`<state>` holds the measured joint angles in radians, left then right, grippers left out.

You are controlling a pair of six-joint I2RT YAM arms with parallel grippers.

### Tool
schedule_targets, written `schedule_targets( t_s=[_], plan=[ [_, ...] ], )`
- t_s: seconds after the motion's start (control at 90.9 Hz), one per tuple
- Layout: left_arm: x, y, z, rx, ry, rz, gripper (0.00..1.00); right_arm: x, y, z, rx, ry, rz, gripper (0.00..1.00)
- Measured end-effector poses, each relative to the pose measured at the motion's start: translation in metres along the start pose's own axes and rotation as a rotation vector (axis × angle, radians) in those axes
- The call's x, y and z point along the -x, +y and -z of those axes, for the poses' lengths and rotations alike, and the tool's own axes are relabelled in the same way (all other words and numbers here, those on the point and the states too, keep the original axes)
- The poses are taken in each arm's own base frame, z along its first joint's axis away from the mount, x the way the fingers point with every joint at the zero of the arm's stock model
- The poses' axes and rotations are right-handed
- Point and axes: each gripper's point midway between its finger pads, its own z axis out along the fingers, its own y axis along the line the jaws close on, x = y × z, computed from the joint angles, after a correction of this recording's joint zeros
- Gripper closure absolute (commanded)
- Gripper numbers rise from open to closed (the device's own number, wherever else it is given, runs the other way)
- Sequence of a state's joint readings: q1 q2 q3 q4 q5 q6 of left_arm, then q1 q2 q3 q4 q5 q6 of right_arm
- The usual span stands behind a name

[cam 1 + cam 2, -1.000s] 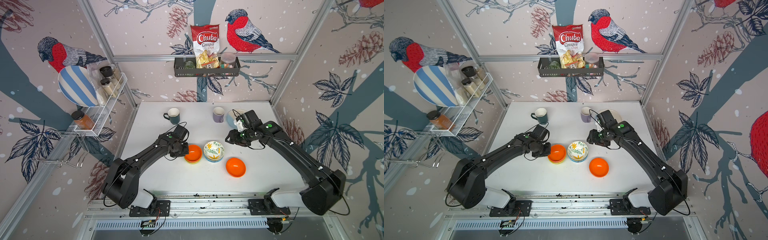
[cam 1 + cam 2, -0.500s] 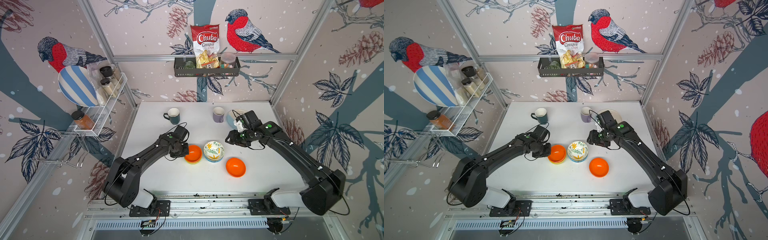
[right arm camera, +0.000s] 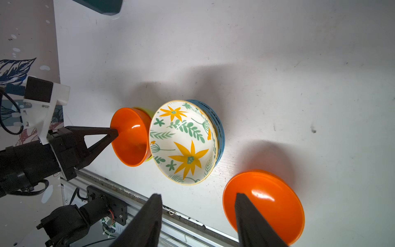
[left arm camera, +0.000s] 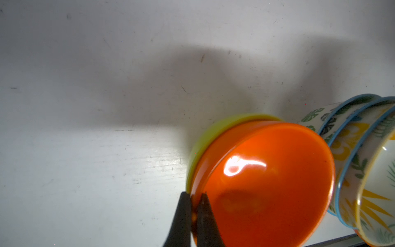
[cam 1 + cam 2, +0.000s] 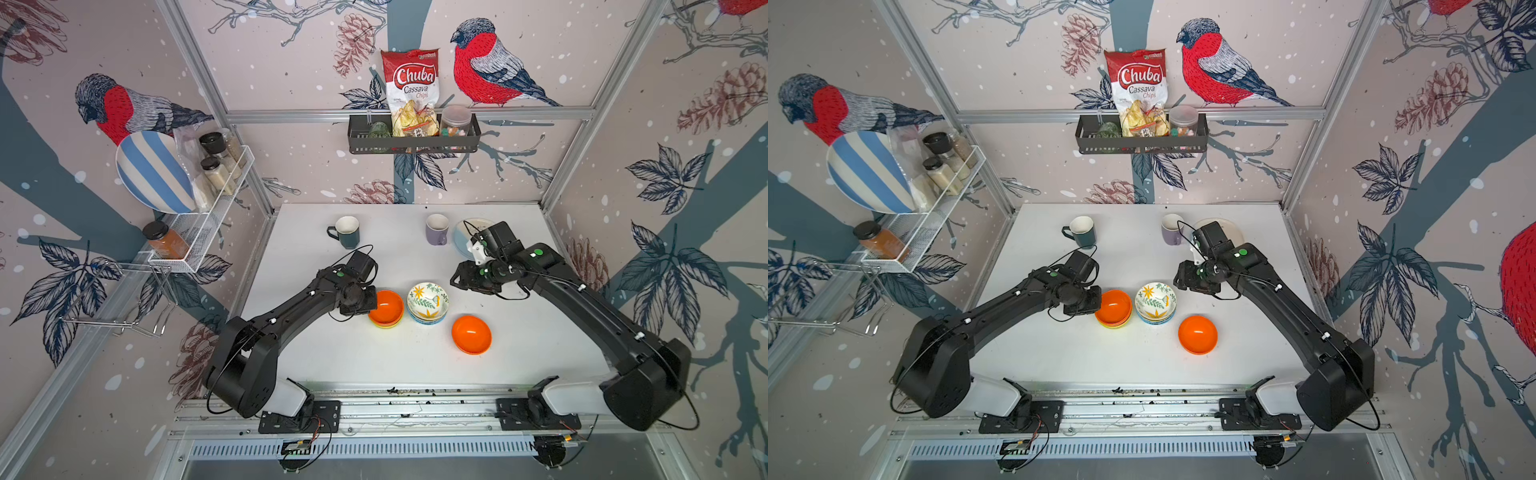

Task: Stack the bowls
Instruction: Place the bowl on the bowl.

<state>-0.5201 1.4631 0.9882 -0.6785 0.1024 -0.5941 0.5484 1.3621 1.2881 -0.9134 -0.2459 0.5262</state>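
As the left tool (image 4: 193,200) pinched the rim of an orange bowl (image 4: 267,181), its fingers were pressed together on the thin wall, one inside the bowl and one outside. The bowl sat nested in a lime-green bowl (image 4: 205,136) on the white surface (image 5: 374,365). Only a band of the green bowl's side showed beneath the orange one.

Just past this pair, on the side away from the left tool, stood a stack of patterned bowls. A floral bowl (image 5: 428,296) with yellow flowers and green sprigs lay on top, open side up. The blue-rimmed bowls (image 3: 219,128) were nested under it, and the left wrist view showed leaf and flower prints on their sides. The pair and the stack stood just beside each other, but whether they touched could not be told.

The right tool (image 5: 459,279) hung on the far side of that stack from the left tool. Its fingers were spread apart and held nothing. Ahead of it, a second orange bowl (image 5: 471,334) lay alone on the surface, open side up and apart from both stacks. In the right wrist view, one spread finger crossed in front of this bowl's rim.

Behind the right tool, toward the back wall, stood a lilac mug (image 5: 437,229). Beside it lay a pale plate (image 5: 462,241), partly hidden by the arm. A teal mug (image 5: 347,232) stood well behind the left tool, its handle turned outward.
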Motion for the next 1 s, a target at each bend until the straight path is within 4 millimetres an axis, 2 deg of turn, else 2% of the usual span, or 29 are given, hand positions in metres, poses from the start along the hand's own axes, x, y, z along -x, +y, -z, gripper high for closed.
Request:
schedule_targets(
  t_s=[0.154,0.682,1.001],
  plan=[
    [0.0000,0.0000,0.0000,0.000,0.000,0.000,0.94,-0.0002,0.0001,-0.0006,0.000,0.002,0.001,0.43],
    [0.0005,-0.0007,0.0001,-0.001,0.002,0.000,0.78,-0.0007,0.0001,-0.0020,-0.002,0.006,0.002,0.43],
    [0.0039,-0.0032,0.0062,-0.005,-0.008,0.000,0.74,0.0013,-0.0006,-0.0007,-0.004,0.000,0.000,0.43]
  ],
)
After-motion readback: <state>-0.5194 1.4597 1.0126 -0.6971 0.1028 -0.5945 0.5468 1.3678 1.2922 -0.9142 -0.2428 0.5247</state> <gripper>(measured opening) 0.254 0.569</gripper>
